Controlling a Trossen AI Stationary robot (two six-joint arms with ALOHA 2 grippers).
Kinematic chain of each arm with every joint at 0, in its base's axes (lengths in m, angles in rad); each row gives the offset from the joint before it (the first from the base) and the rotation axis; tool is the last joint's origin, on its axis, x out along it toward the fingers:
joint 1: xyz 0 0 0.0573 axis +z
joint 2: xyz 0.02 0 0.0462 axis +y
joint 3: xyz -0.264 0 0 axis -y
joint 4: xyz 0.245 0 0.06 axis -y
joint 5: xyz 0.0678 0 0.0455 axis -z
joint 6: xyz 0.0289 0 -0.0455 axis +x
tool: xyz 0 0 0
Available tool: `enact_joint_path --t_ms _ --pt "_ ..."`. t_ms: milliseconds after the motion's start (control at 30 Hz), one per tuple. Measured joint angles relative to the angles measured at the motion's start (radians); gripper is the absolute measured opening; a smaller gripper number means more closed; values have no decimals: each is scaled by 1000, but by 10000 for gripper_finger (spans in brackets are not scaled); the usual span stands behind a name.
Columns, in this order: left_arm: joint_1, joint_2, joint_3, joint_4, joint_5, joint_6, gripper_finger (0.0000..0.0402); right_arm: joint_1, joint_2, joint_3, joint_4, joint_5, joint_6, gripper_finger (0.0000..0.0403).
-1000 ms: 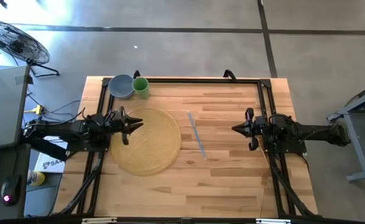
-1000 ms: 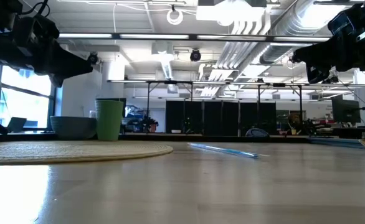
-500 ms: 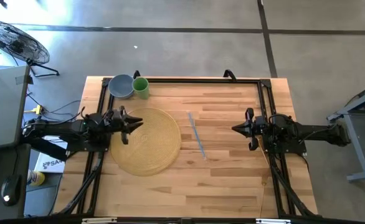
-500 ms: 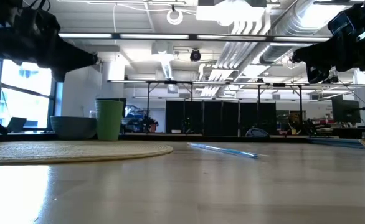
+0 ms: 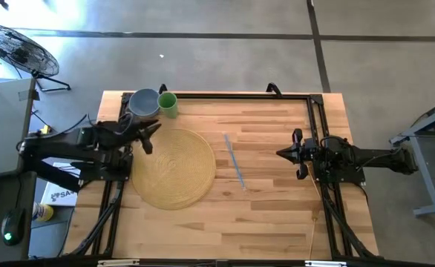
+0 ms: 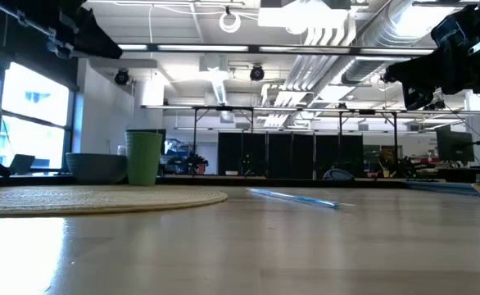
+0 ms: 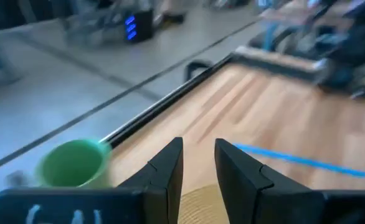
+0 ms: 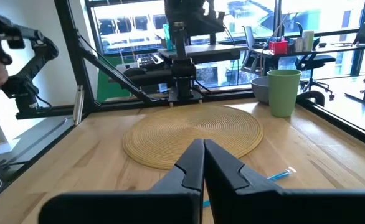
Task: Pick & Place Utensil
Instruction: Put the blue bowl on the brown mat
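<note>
The utensil is a thin blue stick (image 5: 234, 160) lying flat on the wooden table, between the round woven mat (image 5: 174, 167) and the right arm; it also shows in the low view (image 6: 293, 197). My left gripper (image 5: 153, 133) is open and hovers over the mat's far-left rim, near the green cup (image 5: 168, 104). In the left wrist view its fingers (image 7: 198, 155) point past the cup (image 7: 70, 163) with the blue stick (image 7: 301, 162) beyond. My right gripper (image 5: 280, 153) is shut and hangs in the air to the right of the stick (image 8: 281, 176).
A grey-blue bowl (image 5: 144, 102) stands next to the green cup at the table's far-left corner. A black frame rail (image 5: 232, 95) runs along the far edge and down both sides. Bare wood lies near and right of the mat.
My left arm has risen and swung toward the table's far-left corner; its gripper has drawn back from over the mat's left part and turned to point toward the far right. In the low view it has climbed nearly out of the picture. The right arm and the stick kept still.
</note>
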Motion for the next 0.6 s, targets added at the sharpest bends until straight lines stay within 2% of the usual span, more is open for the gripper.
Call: enact_joint_path --t_ms 167,233,333,500,600 --pt "8 82 152 -221 -122 -97 90 0 0 0 -1 0 0 0" --pt "42 116 193 -284 -118 -120 90 0 0 0 -1 0 0 0" --pt "132 165 240 -349 0 -134 90 0 0 0 -1 0 0 0" --pt "341 247 261 -391 228 -101 90 0 0 0 -1 0 0 0" --pt "483 307 261 -429 312 -63 90 0 0 0 -1 0 0 0"
